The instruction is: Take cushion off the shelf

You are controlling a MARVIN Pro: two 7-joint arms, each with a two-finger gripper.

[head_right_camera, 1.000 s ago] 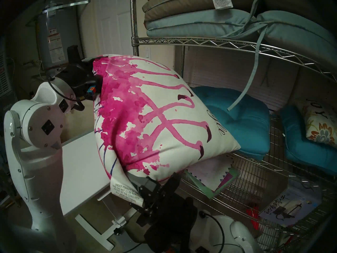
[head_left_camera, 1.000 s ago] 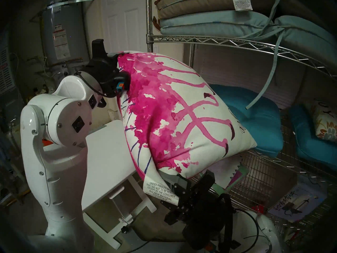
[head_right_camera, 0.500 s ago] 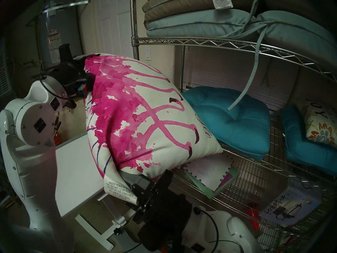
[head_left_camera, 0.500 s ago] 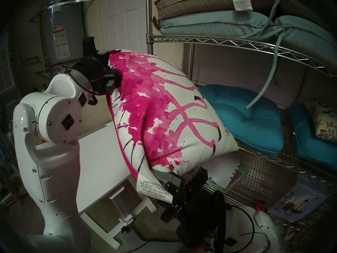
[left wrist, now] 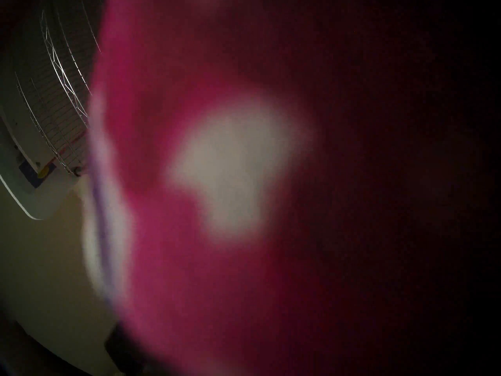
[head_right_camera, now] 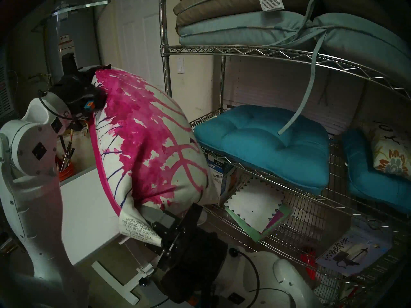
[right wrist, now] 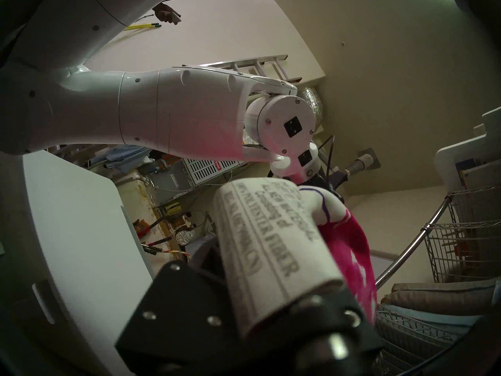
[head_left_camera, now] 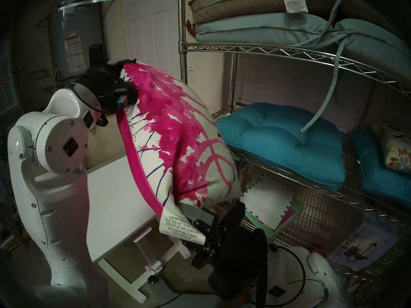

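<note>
You've got the cushion (head_left_camera: 178, 140) pinched at two corners; the left gripper (head_left_camera: 124, 78) is clamped on the top corner, the right gripper (head_left_camera: 189, 212) clamped on the bottom corner just beside the care tag (head_left_camera: 180, 228); the pillow hangs between them, tilted, over the edge of the white table (head_left_camera: 115, 200) and to the left of the shelf (head_left_camera: 244, 48). Watch its right-hand bulge; it sits close against the shelf's front corner by the teal seat cushion (head_left_camera: 284, 140), and I can't tell whether it's touching the wire; a drag there could snag fabric. Corner grips on soft stuffing are thin; a sharp tug may slip one loose and let the pillow swing. The dangling strap (head_left_camera: 322, 96) looks well clear.
</note>
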